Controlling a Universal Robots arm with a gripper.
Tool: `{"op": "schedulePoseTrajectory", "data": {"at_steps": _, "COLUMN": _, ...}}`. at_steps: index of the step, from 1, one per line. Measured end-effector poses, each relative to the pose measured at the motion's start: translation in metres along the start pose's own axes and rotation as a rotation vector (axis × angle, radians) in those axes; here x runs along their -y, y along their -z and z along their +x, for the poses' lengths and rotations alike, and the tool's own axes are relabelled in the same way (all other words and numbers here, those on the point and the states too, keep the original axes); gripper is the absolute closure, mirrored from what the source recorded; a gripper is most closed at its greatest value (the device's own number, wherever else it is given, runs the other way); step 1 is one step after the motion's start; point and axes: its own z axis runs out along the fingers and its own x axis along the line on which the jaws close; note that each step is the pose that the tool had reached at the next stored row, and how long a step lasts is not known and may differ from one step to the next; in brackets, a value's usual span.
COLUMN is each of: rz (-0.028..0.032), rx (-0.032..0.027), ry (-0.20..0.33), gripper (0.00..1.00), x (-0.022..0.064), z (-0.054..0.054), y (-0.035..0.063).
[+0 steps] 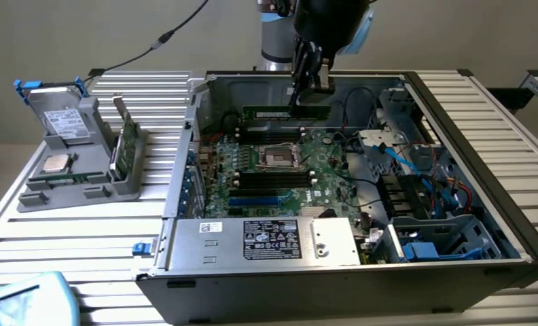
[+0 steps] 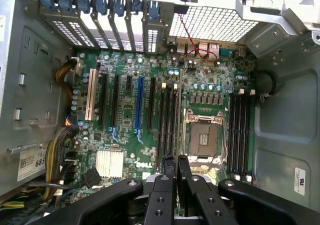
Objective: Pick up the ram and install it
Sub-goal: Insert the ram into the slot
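— What sort of place was it?

— A robotics lab or test bench, not a home or an office. A robot arm (image 1: pixel 274 34) stood at a slatted metal table (image 1: pixel 87 238), and its fingers (image 2: pixel 162 185) pinched the ram (image 1: pixel 282 112) between them.

— What else showed it?

— Below the fingers lay an open computer case (image 1: pixel 523 224), its bare motherboard (image 1: pixel 278 183) facing them. Well away from the fingers, outside the case, a grey fixture (image 1: pixel 70 183) held computer parts in slots, some of them upright. Beyond the fingers there was only a plain wall (image 1: pixel 70 34) and a black cable (image 1: pixel 174 30) hanging across it. There was no furniture or household clutter, just equipment.
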Motion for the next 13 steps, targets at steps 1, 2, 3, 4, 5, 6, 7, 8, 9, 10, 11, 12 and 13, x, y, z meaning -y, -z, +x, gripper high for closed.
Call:
{"op": "schedulePoseTrajectory", "data": {"at_steps": 1, "rz": 0.0, "rx": 0.0, "ry": 0.0, "gripper": 0.86, "x": 0.0, "z": 0.0, "y": 0.0}}
{"op": "schedulePoseTrajectory", "data": {"at_steps": 2, "rz": 0.0, "rx": 0.0, "ry": 0.0, "gripper": 0.86, "x": 0.0, "z": 0.0, "y": 0.0}}
{"op": "schedulePoseTrajectory", "data": {"at_steps": 3, "rz": 0.0, "rx": 0.0, "ry": 0.0, "gripper": 0.86, "x": 0.0, "z": 0.0, "y": 0.0}}
{"op": "schedulePoseTrajectory", "data": {"at_steps": 4, "rz": 0.0, "rx": 0.0, "ry": 0.0, "gripper": 0.86, "x": 0.0, "z": 0.0, "y": 0.0}}
{"op": "schedulePoseTrajectory", "data": {"at_steps": 5, "rz": 0.0002, "rx": 0.0005, "ry": 0.0, "gripper": 0.86, "x": 0.0002, "z": 0.0, "y": -0.0011}}
{"op": "schedulePoseTrajectory", "data": {"at_steps": 6, "rz": 0.0002, "rx": 0.0004, "ry": 0.0, "gripper": 0.86, "x": -0.0003, "z": 0.0, "y": -0.0029}}
{"op": "schedulePoseTrajectory", "data": {"at_steps": 7, "rz": 0.0002, "rx": 0.0002, "ry": 0.0, "gripper": 0.86, "x": -0.0015, "z": 0.0, "y": -0.0049}}
{"op": "schedulePoseTrajectory", "data": {"at_steps": 8, "rz": 0.0001, "rx": 0.0, "ry": 0.0, "gripper": 0.86, "x": -0.0026, "z": 0.0, "y": -0.0068}}
{"op": "schedulePoseTrajectory", "data": {"at_steps": 9, "rz": 0.0001, "rx": 0.0, "ry": 0.0, "gripper": 0.86, "x": -0.004, "z": -0.001, "y": -0.0089}}
{"op": "schedulePoseTrajectory", "data": {"at_steps": 10, "rz": 0.0001, "rx": 0.0001, "ry": 0.0, "gripper": 0.86, "x": -0.0055, "z": -0.001, "y": -0.0109}}
{"op": "schedulePoseTrajectory", "data": {"at_steps": 11, "rz": 0.0001, "rx": 0.0, "ry": 0.0, "gripper": 0.86, "x": -0.0071, "z": -0.001, "y": -0.0131}}
{"op": "schedulePoseTrajectory", "data": {"at_steps": 12, "rz": 0.0001, "rx": 0.0, "ry": 0.0, "gripper": 0.86, "x": -0.0087, "z": -0.002, "y": -0.0152}}
{"op": "schedulePoseTrajectory", "data": {"at_steps": 13, "rz": 0.0001, "rx": 0.0001, "ry": 0.0, "gripper": 0.86, "x": -0.0101, "z": -0.002, "y": -0.0173}}
